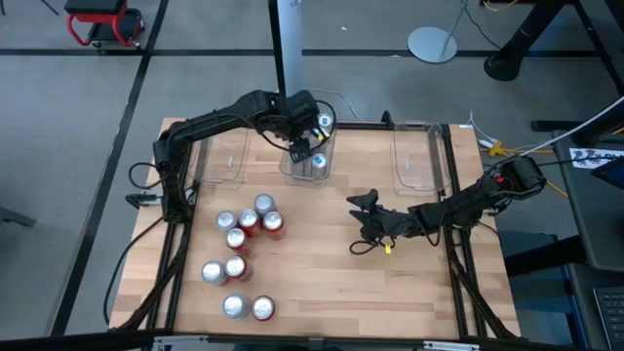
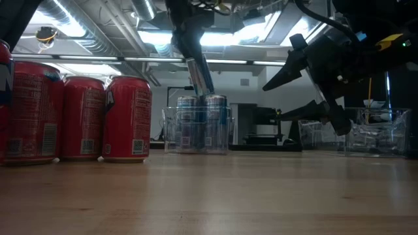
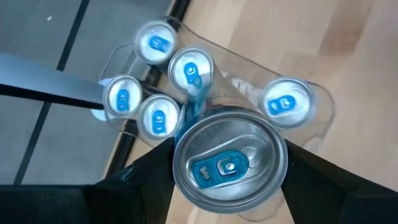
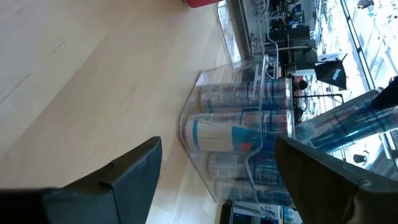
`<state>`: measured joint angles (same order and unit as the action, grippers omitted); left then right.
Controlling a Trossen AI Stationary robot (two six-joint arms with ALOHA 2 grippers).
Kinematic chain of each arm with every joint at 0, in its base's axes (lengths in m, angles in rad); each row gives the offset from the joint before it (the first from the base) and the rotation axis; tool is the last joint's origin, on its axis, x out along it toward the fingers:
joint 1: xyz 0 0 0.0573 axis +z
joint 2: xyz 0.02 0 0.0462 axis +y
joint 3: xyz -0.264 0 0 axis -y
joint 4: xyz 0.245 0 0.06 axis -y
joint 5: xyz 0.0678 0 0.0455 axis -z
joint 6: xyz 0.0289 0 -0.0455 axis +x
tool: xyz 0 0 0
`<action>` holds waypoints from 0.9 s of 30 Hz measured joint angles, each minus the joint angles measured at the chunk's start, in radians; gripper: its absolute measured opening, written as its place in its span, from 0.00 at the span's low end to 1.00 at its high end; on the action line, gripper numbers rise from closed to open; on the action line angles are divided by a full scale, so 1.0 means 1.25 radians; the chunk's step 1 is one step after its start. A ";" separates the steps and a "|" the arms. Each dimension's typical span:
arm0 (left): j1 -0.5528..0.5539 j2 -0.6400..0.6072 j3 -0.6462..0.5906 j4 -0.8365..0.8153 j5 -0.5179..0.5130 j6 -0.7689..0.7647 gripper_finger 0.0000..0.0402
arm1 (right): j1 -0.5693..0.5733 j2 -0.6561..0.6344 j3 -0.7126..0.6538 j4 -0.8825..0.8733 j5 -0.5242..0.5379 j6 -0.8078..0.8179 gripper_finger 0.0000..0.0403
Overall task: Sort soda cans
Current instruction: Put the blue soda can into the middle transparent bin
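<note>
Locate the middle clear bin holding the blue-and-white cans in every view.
High view: middle bin at the table's far edge, centre, under the left gripper.
Low view: centre, behind the table's middle.
Left wrist view: below the held can, rim.
Right wrist view: centre.
Shared landmark: the blue-and-white cans inside.

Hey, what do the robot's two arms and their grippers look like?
Both arms are dark, slim and jointed, with black cables running along them. The left gripper carries a small white label beside its fingers; the right gripper has two black tapered fingers and a small yellow marking. In the wrist views the fingers look flat, matte and dark.
</note>
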<state>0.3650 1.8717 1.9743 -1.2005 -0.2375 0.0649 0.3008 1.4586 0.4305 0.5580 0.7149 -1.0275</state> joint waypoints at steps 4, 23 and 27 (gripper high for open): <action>0.017 0.018 0.000 0.011 0.005 -0.001 0.58 | 0.000 0.000 0.000 0.000 0.001 0.000 0.77; 0.016 0.024 -0.004 -0.046 0.053 0.002 0.58 | 0.000 0.065 0.000 0.067 0.008 -0.006 0.77; 0.018 0.026 -0.004 -0.051 0.084 -0.002 0.58 | 0.000 0.066 0.000 0.074 0.008 -0.016 0.77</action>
<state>0.3879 1.9040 1.9694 -1.2640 -0.1330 0.0626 0.3008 1.5406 0.4305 0.6506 0.7254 -1.0481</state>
